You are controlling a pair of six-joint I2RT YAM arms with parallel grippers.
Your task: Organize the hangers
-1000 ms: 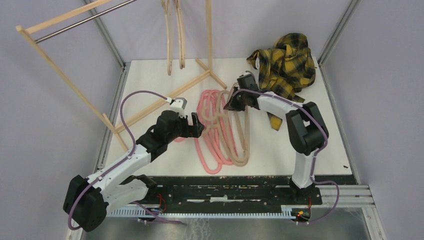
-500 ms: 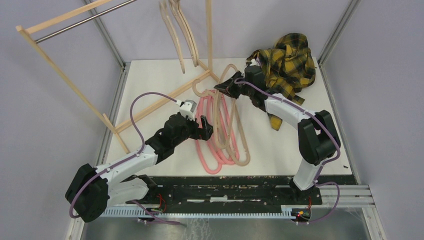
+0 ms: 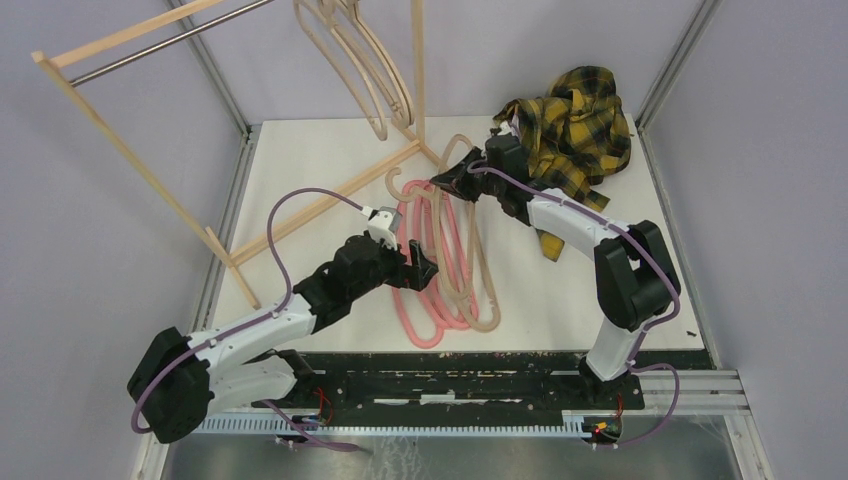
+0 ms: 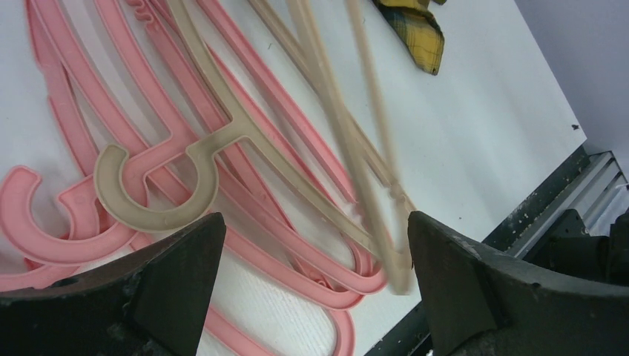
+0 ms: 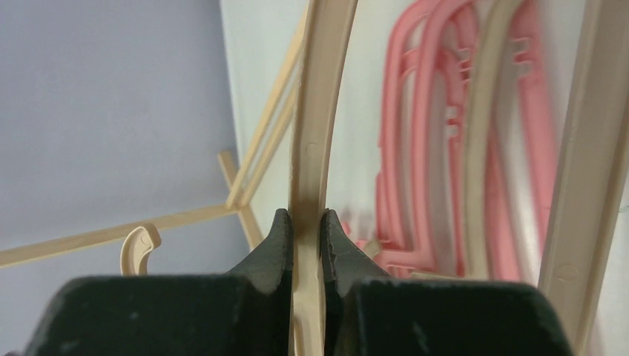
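While it pinches, right gripper (image 5: 304, 222): jaws narrow, clamped on a beige hanger (image 5: 326, 89), at the pile's 12 o'clock.
Left gripper (image 4: 311, 222): spread wide, holding nothing, above the pile's 9 o'clock edge.
Pile (image 4: 152, 219): pink and beige hangers, table (image 3: 300, 160) centre.
Rack (image 3: 120, 150): hung hangers (image 3: 378, 128), beige, 11 o'clock.

White table (image 3: 300, 160): hangers (image 3: 440, 310), plaid shirt (image 3: 575, 120), rack foot (image 3: 330, 200).

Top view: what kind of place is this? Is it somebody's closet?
Probably a robot practice bench, not a closet: a left arm and right arm are bolted to a white table, with a wooden rack and loose hangers to sort.
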